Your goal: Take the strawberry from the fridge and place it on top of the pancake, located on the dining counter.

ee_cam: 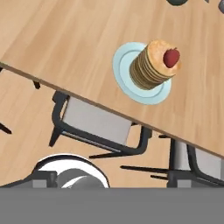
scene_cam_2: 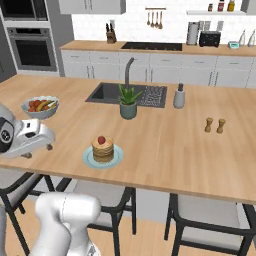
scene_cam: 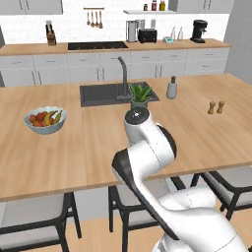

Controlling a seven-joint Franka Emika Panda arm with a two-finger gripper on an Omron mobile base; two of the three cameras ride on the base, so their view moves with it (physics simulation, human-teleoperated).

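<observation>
The strawberry (scene_cam_2: 101, 140) (ee_cam: 171, 57), small and bright red, rests on top of the pancake (scene_cam_2: 103, 151) (ee_cam: 151, 68). The pancake is a tan stack on a pale blue-green plate (scene_cam_2: 89, 159) (ee_cam: 124, 81), near the front edge of the light-wood dining counter (scene_cam_2: 165, 145) (ee_cam: 57, 43) (scene_cam: 74, 147). My gripper (scene_cam_2: 38, 151) hovers over the counter's front edge, to the left of the plate and clear of it. It is open, with nothing between its fingers. In the left base view my arm stands in front of the plate. The fridge is out of view.
A fruit bowl (scene_cam_2: 40, 106) (scene_cam: 45, 119) sits behind the gripper. Farther back are a potted plant (scene_cam_2: 128, 102), a dark sink (scene_cam_2: 107, 92), a soap bottle (scene_cam_2: 179, 96) and two brown shakers (scene_cam_2: 214, 125). Dark-framed chairs (ee_cam: 96, 127) stand under the counter edge.
</observation>
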